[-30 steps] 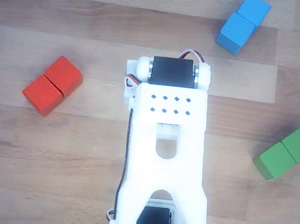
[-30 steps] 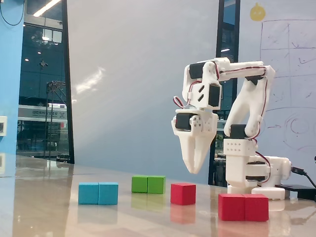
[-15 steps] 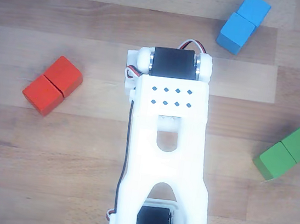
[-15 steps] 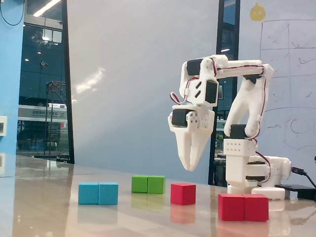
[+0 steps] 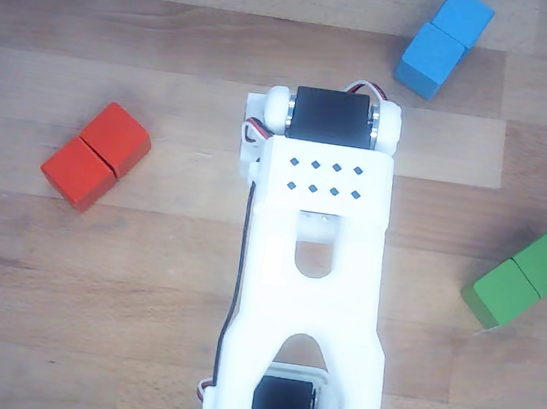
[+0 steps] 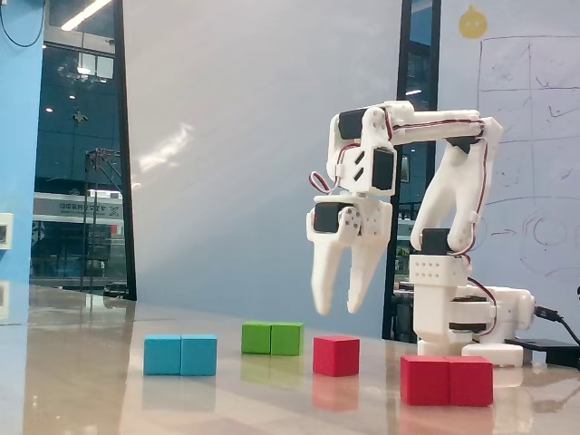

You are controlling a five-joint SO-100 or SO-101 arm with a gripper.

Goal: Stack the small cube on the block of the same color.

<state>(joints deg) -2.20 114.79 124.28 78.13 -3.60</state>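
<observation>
Claw [image 6: 334, 308] hangs open above small cube [image 6: 336, 355], beside block [image 6: 447, 380].

Bright, even light; soft focus overhead, glossy reflections on the tabletop [image 6: 91, 381].

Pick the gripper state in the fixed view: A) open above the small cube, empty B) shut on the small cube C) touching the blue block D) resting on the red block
A: the gripper hangs open and empty above the small cube, which sits on the table.
</observation>
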